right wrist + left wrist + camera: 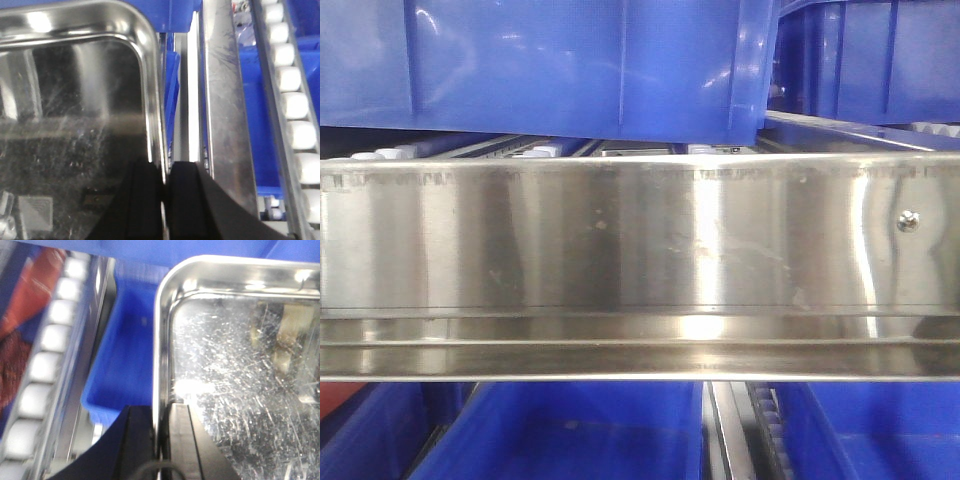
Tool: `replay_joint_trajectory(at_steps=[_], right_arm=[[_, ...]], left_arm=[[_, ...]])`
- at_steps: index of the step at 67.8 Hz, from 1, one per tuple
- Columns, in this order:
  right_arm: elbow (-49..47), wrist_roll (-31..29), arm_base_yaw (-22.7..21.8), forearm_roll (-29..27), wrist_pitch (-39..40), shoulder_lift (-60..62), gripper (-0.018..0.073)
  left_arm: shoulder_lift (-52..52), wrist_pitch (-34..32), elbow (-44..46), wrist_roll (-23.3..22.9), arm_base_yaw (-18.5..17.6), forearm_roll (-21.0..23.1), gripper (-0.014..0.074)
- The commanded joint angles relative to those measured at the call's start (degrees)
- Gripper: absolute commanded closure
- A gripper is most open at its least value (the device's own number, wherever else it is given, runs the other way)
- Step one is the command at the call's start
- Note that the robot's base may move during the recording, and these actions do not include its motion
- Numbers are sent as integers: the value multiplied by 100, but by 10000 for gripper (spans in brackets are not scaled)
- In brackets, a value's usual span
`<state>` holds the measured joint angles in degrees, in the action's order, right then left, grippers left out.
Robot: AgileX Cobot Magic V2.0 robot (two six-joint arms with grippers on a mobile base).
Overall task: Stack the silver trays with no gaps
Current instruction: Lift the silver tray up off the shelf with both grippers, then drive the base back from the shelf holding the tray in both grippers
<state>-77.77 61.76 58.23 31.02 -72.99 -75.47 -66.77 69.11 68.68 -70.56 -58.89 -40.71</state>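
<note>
Site is reading as a warehouse or factory stock area. Blue plastic bins [570,60] are sitting in rows above and below a broad steel shelf panel [620,240], which is carrying a screw [909,222] near one end. White roller tracks [42,365] are running alongside the bins, flow-rack style, between bare metal rails [225,110].
</note>
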Motion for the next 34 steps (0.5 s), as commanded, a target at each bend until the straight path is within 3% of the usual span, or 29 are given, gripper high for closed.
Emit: replay_joint_trajectory(at_steps=[1, 34], right_arm=[[-16, 157, 273, 283, 303, 77, 582], [-16, 165, 360, 455, 560, 77, 582]], left_arm=[[85, -113, -47, -370, -434, -391, 613], [98, -159, -47, -409, -568, -869, 613]])
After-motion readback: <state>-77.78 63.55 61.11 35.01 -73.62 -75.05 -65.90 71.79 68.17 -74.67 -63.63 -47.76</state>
